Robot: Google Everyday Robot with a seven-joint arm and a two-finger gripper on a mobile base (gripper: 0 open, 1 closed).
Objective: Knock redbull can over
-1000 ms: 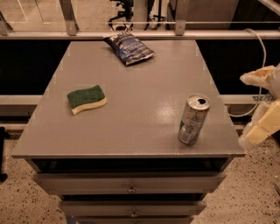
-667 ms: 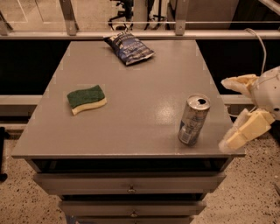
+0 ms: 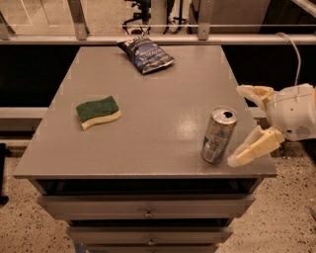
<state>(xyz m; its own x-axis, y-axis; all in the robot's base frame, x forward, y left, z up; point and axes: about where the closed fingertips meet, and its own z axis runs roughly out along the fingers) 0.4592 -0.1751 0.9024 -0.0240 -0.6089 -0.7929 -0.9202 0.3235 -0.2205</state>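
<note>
Nearest of all, low down in front of the redbull can (image 3: pixel 218 136): a speckled floor (image 3: pixel 24 227) and grey drawers (image 3: pixel 148 207) with small round knobs, under the front edge of the grey table (image 3: pixel 163 128). Next, the redbull can itself, upright on the table top, close to the front right corner, silver with blue-grey patches and a dark hole in its top. Just to the right of the can, the gripper (image 3: pixel 235 125), cream and white, out by the table's right edge, about level with the can. Wide open, two fingers spread far apart, gripping nothing. The lower finger (image 3: pixel 254 148) slanting down to the foot of the can, tip right beside it; touching or not, cannot tell. The upper finger (image 3: pixel 254 92) a bit behind the can and to its right, apart from it. A round white wrist (image 3: pixel 296 111) further right of the can. Well to the left of the can and a little further back, a sponge (image 3: pixel 98 111), green on top and yellow below, flat on the table. Far behind the can and to its left, near the back edge of the table, a dark blue chip bag (image 3: pixel 145 53), crinkled, lying flat. Behind that, far beyond the can, a metal rail (image 3: pixel 148 38) with grey posts. Last of all, a tan floor and some dark chair legs (image 3: pixel 138 10), too blurry for more.
</note>
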